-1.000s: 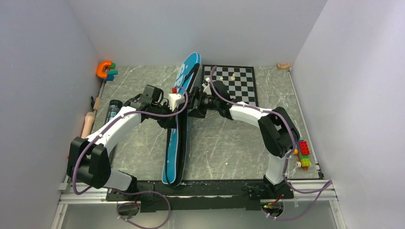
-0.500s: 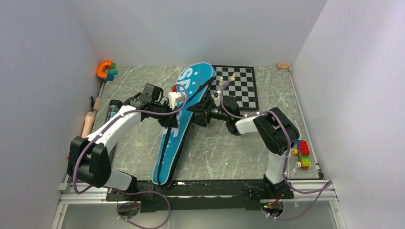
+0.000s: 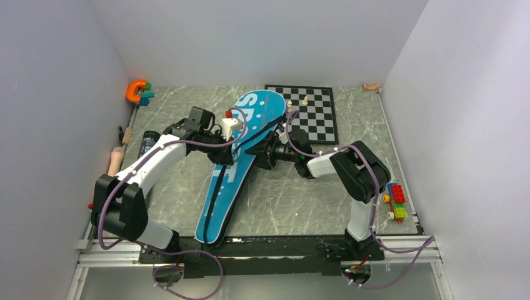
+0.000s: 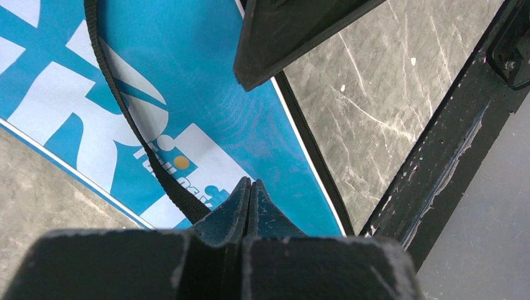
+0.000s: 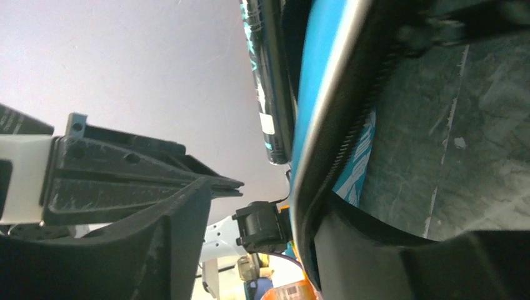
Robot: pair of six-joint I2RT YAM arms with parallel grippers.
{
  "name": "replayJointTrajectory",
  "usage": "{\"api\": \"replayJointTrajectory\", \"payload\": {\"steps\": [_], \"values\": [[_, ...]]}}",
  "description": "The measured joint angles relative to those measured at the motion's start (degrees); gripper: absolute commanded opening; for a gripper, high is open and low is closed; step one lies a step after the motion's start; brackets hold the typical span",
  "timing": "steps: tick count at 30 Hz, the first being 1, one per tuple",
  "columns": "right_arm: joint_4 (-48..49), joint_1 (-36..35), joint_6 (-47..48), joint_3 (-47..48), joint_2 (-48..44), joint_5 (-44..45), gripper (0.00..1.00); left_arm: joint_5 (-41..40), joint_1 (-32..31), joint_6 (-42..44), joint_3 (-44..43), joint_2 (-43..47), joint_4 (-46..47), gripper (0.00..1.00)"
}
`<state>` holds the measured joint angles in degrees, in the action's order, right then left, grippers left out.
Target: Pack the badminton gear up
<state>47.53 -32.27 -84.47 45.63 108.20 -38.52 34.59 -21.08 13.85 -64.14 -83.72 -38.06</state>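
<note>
The blue "SPORT" racket bag (image 3: 234, 169) lies diagonally across the table's middle, printed face up. My left gripper (image 3: 223, 154) sits on its upper face. In the left wrist view the left gripper (image 4: 250, 185) has its fingertips pressed together with nothing visible between them. The bag's black strap (image 4: 128, 119) runs under its left finger. My right gripper (image 3: 260, 150) is at the bag's right edge, open. In the right wrist view the zipped edge (image 5: 340, 144) stands between its spread fingers. The black tube (image 3: 148, 144) lies at the left. Rackets and shuttlecocks are out of view.
A chessboard (image 3: 315, 115) with a few pieces lies at the back right, partly under the bag's head. An orange clamp (image 3: 136, 90) sits at the back left corner. Wooden pieces (image 3: 115, 161) lie along the left wall. Toy bricks (image 3: 395, 201) sit at the right edge.
The bag has tipped from standing on its edge to lying face up, and its near end has swung left. Both grippers stayed at its middle. The right arm has dropped lower.
</note>
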Motion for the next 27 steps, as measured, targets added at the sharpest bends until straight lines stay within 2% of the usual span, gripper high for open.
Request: {"api": "replayJointTrajectory", "payload": {"steps": [3,5,6,8,10,11,13,16,18,20,23,27], "values": [[-1.64,-0.44,1.62,1.07,1.29,0.33,0.27,-0.22,0.26,0.0,-1.11,0.0,-0.98,0.0],[-3.87,-0.63,3.32,1.88,2.23,0.63,0.06,-0.24,0.7,0.0,-2.89,0.0,-2.23,0.0],[-6.12,-0.68,4.39,2.45,2.45,0.94,0.0,-0.26,1.01,0.04,-3.8,0.0,-2.8,0.0],[-10.58,-0.7,7.52,4.04,2.45,1.44,0.0,-0.13,2.14,0.2,-6.32,0.0,-4.24,0.0],[-21.59,-0.98,13.7,8.96,2.08,3.39,0.0,0.17,4.17,0.31,-9.53,0.0,-5.99,0.03],[-28.63,-1.36,17.57,12.94,1.81,5.05,0.0,0.37,5.53,0.39,-11.28,0.0,-6.73,0.08],[-42.99,-2.49,26.14,23.15,1.7,8.92,0.0,0.98,8.79,0.42,-14.69,0.33,-7.72,0.23],[-63.47,-4.96,38.73,42.14,2.73,16.2,0.0,2.56,13.81,0.79,-18.47,1.51,-8.59,0.6],[-74.03,-7.45,47.23,56.76,4.9,22.6,0.0,4.04,17.22,0.79,-20.02,2.73,-9.14,0.7],[-84.3,-10.47,55.34,71.1,7.54,30.01,0.0,5.73,19.85,0.44,-20.63,4.0,-9.44,0.74],[-93.72,-15.32,64.65,84.72,10.64,39.74,0.0,8.41,23.32,0.44,-20.65,5.75,-10.19,0.76],[-99.34,-21.46,74.99,87.47,12.13,51.08,0.0,10.71,26.49,0.59,-20.28,6.49,-10.75,0.76]]}}
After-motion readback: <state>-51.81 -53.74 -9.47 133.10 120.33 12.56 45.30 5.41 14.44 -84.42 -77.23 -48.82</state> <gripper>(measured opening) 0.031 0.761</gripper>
